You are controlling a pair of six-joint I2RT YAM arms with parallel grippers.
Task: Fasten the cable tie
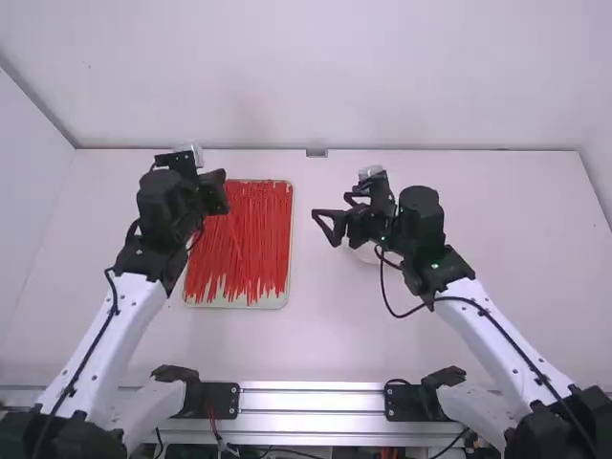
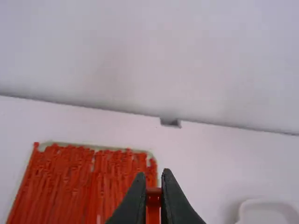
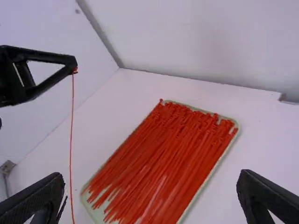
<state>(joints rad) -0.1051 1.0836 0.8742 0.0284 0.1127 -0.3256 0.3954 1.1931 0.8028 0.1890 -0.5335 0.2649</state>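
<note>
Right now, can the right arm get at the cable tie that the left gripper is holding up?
Probably yes: the right gripper is open, and the cable tie hangs down from the left gripper with nothing between them.

It is bright in here, with soft, even light falling from overhead onto the white desk point(image 1: 497, 239). Shadows are faint and soft-edged. The back wall point(image 2: 149, 56) dims to a grey band just above its foot. A dull sheen runs along the black left end effector point(image 2: 153, 176).
</note>
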